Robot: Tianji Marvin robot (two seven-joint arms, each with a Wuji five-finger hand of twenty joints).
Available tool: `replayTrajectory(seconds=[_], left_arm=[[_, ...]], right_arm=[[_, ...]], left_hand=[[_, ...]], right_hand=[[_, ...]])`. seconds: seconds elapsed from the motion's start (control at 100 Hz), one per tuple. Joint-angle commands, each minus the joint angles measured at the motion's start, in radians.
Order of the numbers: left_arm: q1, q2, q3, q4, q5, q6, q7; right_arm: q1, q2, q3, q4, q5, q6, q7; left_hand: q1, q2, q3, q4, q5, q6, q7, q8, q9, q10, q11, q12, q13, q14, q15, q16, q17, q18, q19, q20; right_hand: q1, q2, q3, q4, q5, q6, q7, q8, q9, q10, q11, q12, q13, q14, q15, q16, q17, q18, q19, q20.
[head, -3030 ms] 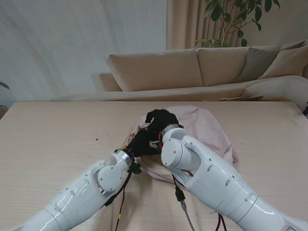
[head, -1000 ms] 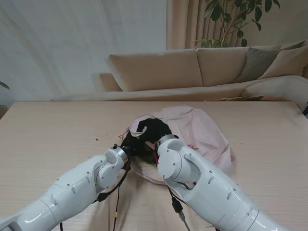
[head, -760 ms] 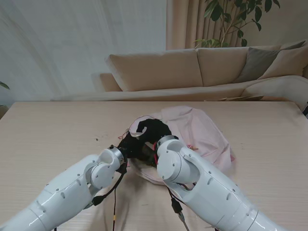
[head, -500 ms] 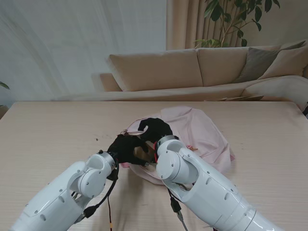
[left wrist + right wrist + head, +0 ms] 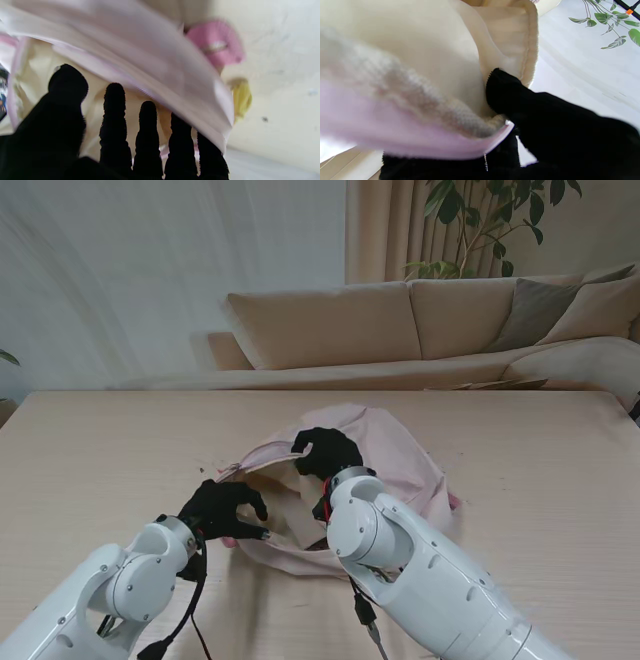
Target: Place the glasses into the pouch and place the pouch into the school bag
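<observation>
From the stand camera I take the pink school bag [image 5: 400,445] as my landmark: it lies on the wooden table [image 5: 100,450], its mouth gaping toward me with the cream lining showing. My right hand [image 5: 325,452] sits at the bag's upper rim, on the far side of the opening, and its wrist camera shows the thumb [image 5: 505,87] pressed against the cream lining with the pink edge of the school bag [image 5: 420,142] pinched against the fingers, so that hand is clamped on the rim and lifting it. My left hand [image 5: 222,508] is at the bag's left corner, at that end of the opening. In its wrist view the fingers [image 5: 147,130] are stretched out and spread apart, pointing into the school bag [image 5: 140,52], whose pale flap hangs over the fingertips; they grip nothing that I can see, so I read that hand as open and empty. A pink tag [image 5: 215,42] and a yellow one [image 5: 241,96] dangle beside the flap's corner. I cannot make out the glasses or the pouch anywhere: if they are inside the bag, the lining and flap hide them. A beige sofa [image 5: 400,320] stands behind the bag, beyond the table's far edge.
</observation>
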Motion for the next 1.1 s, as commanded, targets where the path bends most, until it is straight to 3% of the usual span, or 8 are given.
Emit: replayTrajectory(seconds=[0.0,0.35,0.56,0.63,0.68,0.76,0.91,1.09], left_arm=[[0.012,-0.002,0.001,-0.010,0.004,-0.005,-0.011],[0.012,-0.079,-0.002,0.107,-0.080,-0.199,0.425],[0.030,-0.108,-0.027,0.105,-0.113,-0.226,0.549],[0.041,-0.111,-0.039,0.089,-0.119,-0.214,0.555],[0.053,-0.107,-0.052,0.076,-0.109,-0.203,0.545],[0.063,-0.108,-0.067,0.072,-0.112,-0.200,0.546],[0.075,-0.114,-0.080,0.065,-0.146,-0.185,0.549],[0.084,-0.114,-0.091,0.059,-0.160,-0.175,0.536]], right_arm=[[-0.029,-0.001,0.003,-0.013,0.007,-0.006,0.013],[-0.050,-0.001,-0.007,-0.013,-0.005,-0.018,0.000],[-0.110,-0.001,-0.010,-0.044,0.029,-0.037,-0.005],[-0.127,0.000,-0.017,-0.049,0.046,-0.049,0.000],[-0.136,0.002,-0.022,-0.051,0.056,-0.056,0.010],[-0.145,0.012,-0.036,-0.051,0.058,-0.069,0.041],[-0.129,0.054,-0.088,-0.030,-0.016,-0.118,0.140],[-0.097,0.084,-0.169,0.011,-0.206,-0.179,0.150]], left_hand=[[0.023,-0.032,0.020,0.001,0.029,-0.047,0.010,-0.022,0.023,-0.009,-0.001,-0.020,0.025,-0.012,-0.006,-0.020,0.006,0.060,-0.009,-0.006],[-0.050,0.000,0.001,0.023,-0.008,-0.045,0.051,-0.012,0.019,-0.007,-0.007,-0.037,0.006,-0.015,-0.037,-0.041,-0.008,0.113,-0.065,-0.047],[-0.028,0.073,-0.038,0.030,-0.096,-0.060,0.149,0.102,-0.010,-0.019,0.082,0.037,-0.027,-0.018,0.031,0.001,-0.012,0.100,-0.037,-0.021],[-0.027,0.090,-0.045,0.036,-0.133,-0.057,0.136,0.103,-0.035,-0.021,0.078,0.040,-0.047,-0.022,0.035,0.005,-0.023,0.095,-0.033,-0.018],[-0.053,0.122,-0.047,0.047,-0.168,-0.043,0.106,0.096,-0.058,-0.021,0.060,0.032,-0.063,-0.025,0.023,-0.001,-0.029,0.094,-0.042,-0.022],[-0.064,0.135,-0.051,0.054,-0.220,-0.038,0.071,0.086,-0.083,-0.019,0.043,0.022,-0.084,-0.029,0.002,-0.012,-0.038,0.095,-0.069,-0.035],[-0.076,0.148,-0.072,0.054,-0.279,-0.031,0.032,0.067,-0.115,-0.016,0.019,0.005,-0.106,-0.035,-0.028,-0.028,-0.036,0.095,-0.094,-0.046],[-0.070,0.175,-0.139,0.058,-0.304,-0.019,-0.003,0.035,-0.164,-0.013,-0.042,-0.056,-0.122,-0.046,-0.109,-0.079,-0.033,0.100,-0.188,-0.083]], right_hand=[[-0.039,-0.010,0.025,-0.018,-0.019,0.020,0.018,-0.017,0.033,0.028,-0.025,-0.017,0.010,-0.022,-0.022,-0.014,-0.012,0.001,0.012,0.004],[-0.051,0.000,0.016,-0.021,-0.045,0.042,0.009,-0.049,0.027,0.022,-0.090,-0.031,-0.001,-0.025,-0.074,-0.033,-0.015,0.000,0.010,0.001],[-0.155,0.068,-0.071,-0.006,-0.171,0.093,-0.066,-0.070,-0.184,0.037,-0.162,0.032,-0.202,-0.042,-0.187,-0.024,-0.121,-0.059,-0.018,-0.017],[-0.195,0.139,-0.148,0.040,-0.222,0.113,-0.134,-0.028,-0.287,0.036,-0.142,0.059,-0.288,-0.063,-0.209,-0.010,-0.177,-0.111,-0.028,-0.031],[-0.242,0.151,-0.184,0.141,-0.272,0.135,-0.213,0.080,-0.385,0.037,-0.137,0.071,-0.373,-0.082,-0.235,-0.007,-0.234,-0.151,-0.044,-0.049],[-0.307,0.073,-0.194,0.121,-0.431,0.131,-0.235,0.092,-0.601,0.014,-0.108,0.095,-0.538,-0.139,-0.281,-0.014,-0.327,-0.213,-0.096,-0.077],[-0.485,-0.069,-0.119,0.074,-0.739,0.113,-0.258,-0.013,-0.998,-0.063,-0.062,0.098,-0.783,-0.240,-0.405,-0.073,-0.351,-0.221,-0.426,-0.198],[-0.619,-0.144,-0.052,0.045,-0.858,0.166,-0.288,-0.111,-1.102,-0.076,-0.140,0.044,-0.861,-0.265,-0.479,-0.118,-0.369,-0.210,-0.625,-0.060]])
